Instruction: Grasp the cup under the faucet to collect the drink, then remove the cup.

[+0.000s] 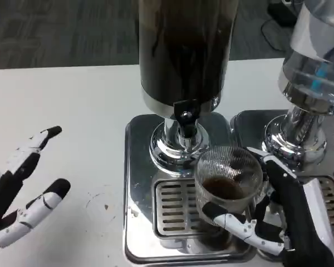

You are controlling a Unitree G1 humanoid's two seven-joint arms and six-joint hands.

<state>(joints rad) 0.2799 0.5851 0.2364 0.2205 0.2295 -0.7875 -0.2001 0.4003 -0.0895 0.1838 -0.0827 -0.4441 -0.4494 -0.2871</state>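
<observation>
White table (55, 100) carries a steel drink dispenser (181, 61) at centre frame. At lower right, the right hand (267, 214) grips a ribbed glass cup (228, 181) of dark drink under the faucet (185, 119). At lower left, the left hand (25, 186) hovers with fingers spread, holding nothing.

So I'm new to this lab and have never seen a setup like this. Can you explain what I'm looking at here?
This is a single picture from a camera on a humanoid robot's head, looking down at a white table. The black-and-white fingered shapes are its hands. The left hand waits open above the table, holding nothing. The right hand grips a clear ribbed glass cup with a little dark drink in the bottom. The cup is held above the slotted metal drip tray of a chrome drink dispenser with a dark tank, just below its black faucet. A second dispenser with a clear tank stands to the right.
</observation>
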